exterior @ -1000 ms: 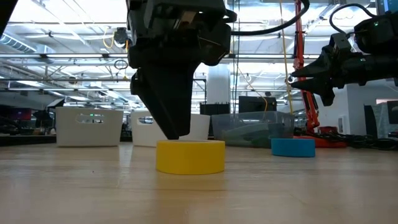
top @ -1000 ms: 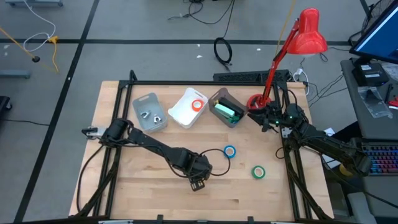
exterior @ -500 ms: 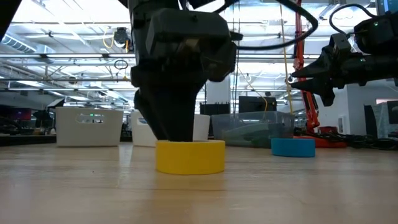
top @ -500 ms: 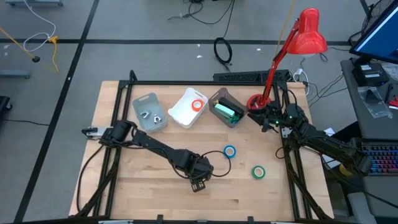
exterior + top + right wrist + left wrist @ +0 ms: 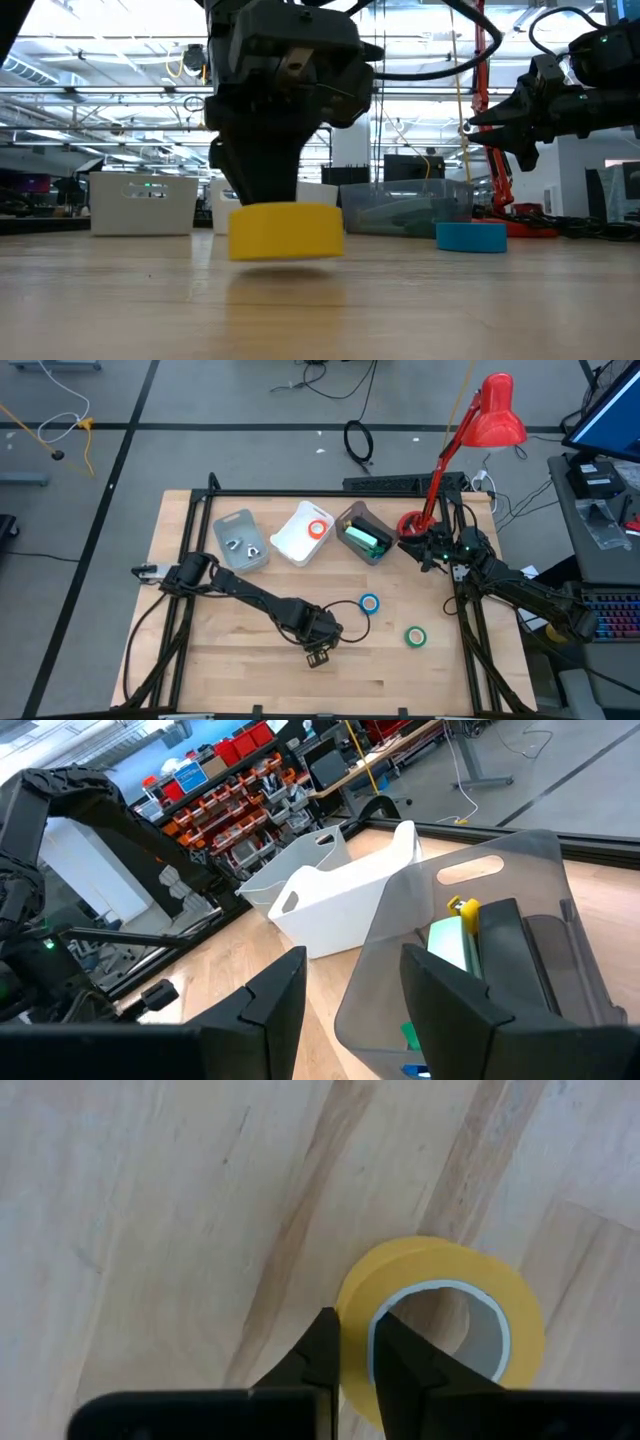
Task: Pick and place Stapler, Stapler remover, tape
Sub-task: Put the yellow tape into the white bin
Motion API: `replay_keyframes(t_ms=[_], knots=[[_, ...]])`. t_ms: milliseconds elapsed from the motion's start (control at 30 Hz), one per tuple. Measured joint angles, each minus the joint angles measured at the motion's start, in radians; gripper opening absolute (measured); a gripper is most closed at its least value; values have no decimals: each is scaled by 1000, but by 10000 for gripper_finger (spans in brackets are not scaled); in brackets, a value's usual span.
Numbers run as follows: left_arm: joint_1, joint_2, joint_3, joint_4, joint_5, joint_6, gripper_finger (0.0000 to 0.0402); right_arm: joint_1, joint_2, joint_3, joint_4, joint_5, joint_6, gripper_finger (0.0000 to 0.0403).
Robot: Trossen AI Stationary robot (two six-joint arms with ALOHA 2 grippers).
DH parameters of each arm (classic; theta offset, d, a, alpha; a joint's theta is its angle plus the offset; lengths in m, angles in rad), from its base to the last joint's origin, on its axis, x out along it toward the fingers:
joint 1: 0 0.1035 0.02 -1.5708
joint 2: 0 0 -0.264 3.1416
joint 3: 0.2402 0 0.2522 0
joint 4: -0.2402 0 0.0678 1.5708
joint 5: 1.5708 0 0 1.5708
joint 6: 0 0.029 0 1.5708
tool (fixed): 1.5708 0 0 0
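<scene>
The left gripper (image 5: 355, 1355) is pinching the wall of the yellow tape (image 5: 440, 1335) — one finger is sitting outside the ring and the other is poking down inside its pale middle. In the low view the yellow roll is hanging just off the table (image 5: 480, 300), tilted a bit, with a thin shadow under it. From above, this gripper is sitting near the front middle of the table, and the roll is mostly hiding under it.

The right gripper (image 5: 345, 995) is holding nothing. Its two fingers are standing apart with empty space between them. It is waiting up in the air at the back right of the table, near the foot of the red lamp (image 5: 495, 410), and it is pointing at the bins.

The blue tape (image 5: 370, 603) is lying flat on the wood just to the right of the left gripper. The green tape (image 5: 415, 636) is lying a little farther right and closer to the front edge. The orange tape (image 5: 317, 528) is sitting inside the white bin (image 5: 290, 540).

Three bins are standing in a row at the back of the table. The grey bin (image 5: 235, 555) on the left is holding two small silvery things — I cannot tell what they are. The white bin is in the middle. The clear dark bin (image 5: 352, 515) on the right is holding a green thing that looks like a stapler (image 5: 364, 540).
</scene>
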Motion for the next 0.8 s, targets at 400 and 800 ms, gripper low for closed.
replay_keyframes(t_ms=[400, 800], knots=[[92, -244, 0, -230, -110, 82, 34, 0, 0, 0, 0, 0, 0, 155], [256, -502, 0, -318, -487, 56, 34, 0, 0, 0, 1, 5, -1, 155]])
